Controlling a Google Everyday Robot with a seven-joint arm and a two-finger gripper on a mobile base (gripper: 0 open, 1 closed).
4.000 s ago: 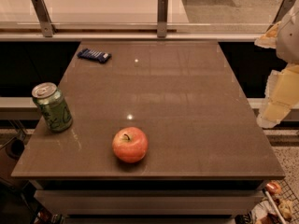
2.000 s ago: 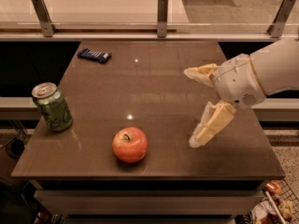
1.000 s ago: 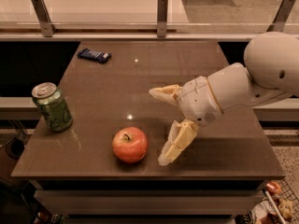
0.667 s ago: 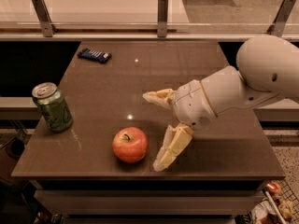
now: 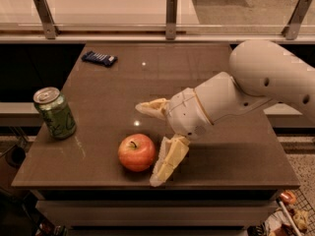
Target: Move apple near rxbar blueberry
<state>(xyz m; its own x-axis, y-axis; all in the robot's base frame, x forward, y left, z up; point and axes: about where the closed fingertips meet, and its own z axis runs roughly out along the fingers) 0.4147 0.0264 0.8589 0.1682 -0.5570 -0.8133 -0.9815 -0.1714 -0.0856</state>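
The gripper [image 5: 150,142] has swept left across the desk [image 5: 108,92] to lower centre. Its fingers are spread wide, the lower one just right of the apple [image 5: 136,153], so a grasp looks close. The rxbar blueberry [image 5: 99,58] lies well apart, upper left. Whether that finger touches the apple is unclear, and the arm is cut off at the right edge.
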